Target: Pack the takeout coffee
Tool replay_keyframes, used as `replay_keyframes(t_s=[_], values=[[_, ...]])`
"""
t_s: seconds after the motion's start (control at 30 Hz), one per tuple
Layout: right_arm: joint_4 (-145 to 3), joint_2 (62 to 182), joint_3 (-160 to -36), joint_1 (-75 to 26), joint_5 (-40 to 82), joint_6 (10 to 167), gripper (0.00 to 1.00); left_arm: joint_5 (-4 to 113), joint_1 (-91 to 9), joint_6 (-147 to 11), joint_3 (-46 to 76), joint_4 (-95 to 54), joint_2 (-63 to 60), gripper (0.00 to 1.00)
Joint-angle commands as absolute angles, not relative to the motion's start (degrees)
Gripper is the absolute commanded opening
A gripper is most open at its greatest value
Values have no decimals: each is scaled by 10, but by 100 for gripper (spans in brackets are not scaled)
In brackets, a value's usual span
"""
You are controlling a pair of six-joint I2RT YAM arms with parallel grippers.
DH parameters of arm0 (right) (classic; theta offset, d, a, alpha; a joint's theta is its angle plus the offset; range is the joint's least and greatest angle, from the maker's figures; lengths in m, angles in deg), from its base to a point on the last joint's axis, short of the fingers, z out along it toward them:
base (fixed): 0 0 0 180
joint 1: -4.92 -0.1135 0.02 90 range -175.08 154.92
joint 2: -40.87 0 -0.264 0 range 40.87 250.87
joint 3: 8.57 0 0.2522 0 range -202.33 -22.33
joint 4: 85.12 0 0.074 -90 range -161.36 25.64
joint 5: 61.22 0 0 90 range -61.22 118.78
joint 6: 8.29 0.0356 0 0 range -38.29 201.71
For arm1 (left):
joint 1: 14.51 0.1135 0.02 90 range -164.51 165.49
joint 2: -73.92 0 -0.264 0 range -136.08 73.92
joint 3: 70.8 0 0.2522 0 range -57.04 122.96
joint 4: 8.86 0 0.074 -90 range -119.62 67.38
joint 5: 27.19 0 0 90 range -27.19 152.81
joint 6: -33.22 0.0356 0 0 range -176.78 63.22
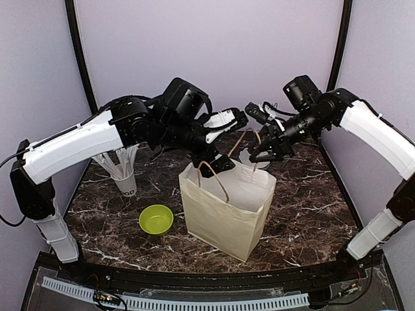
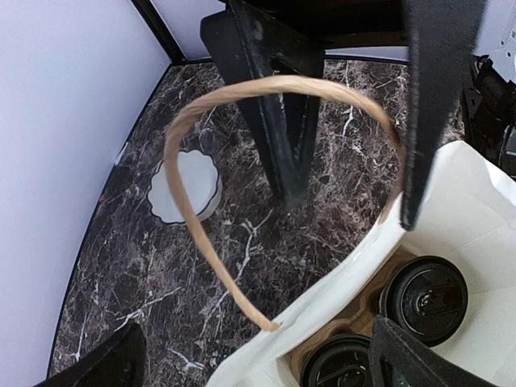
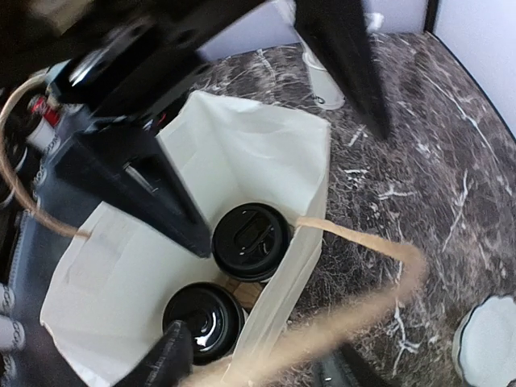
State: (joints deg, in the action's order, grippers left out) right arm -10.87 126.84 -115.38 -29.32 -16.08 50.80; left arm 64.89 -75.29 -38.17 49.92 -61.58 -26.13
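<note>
Two end effectors hang over the open top of a white paper bag in the middle of the dark worktop. The left end effector has its fingers spread as wide as they go, with nothing held. One tan handle curls right by those fingers, but I cannot tell if it touches them. The right end effector comes in from the far right. Its fingers stand partly apart and I see nothing pinched between them. The other handle stands up between its fingers. Down inside the bag sit the two coffee cups, side by side and upright in a brown cardboard holder. Only their black lids show. I think the cups are soft paper, so a hard squeeze would dent them or pop a lid, and a tip could spill the drink. They look packed already, so the best place to hold now is the handles, not the cups. The handles are floppy and thin, so they may slide away from the fingers, and the bag could lean if only one side is pulled. The two arms are close together over the bag and could bump. A green bowl sits just left of the bag. A cup full of straws stands farther left. A white wavy-edged disc lies on the worktop just behind the bag.
</note>
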Motion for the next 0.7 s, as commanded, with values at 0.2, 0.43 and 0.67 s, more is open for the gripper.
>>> replay_keyframes(t_s=[0.2,0.43,0.67], values=[[-179,1320,-1230,-284,-82,572,0,771,-745,-388,400,-557,-118,99],[-152,1315,-1242,-280,-163,525,0,827,-727,-370,316,-451,-53,97],[31,1303,-1228,-306,-280,367,0,886,-718,-342,255,-347,-8,96]])
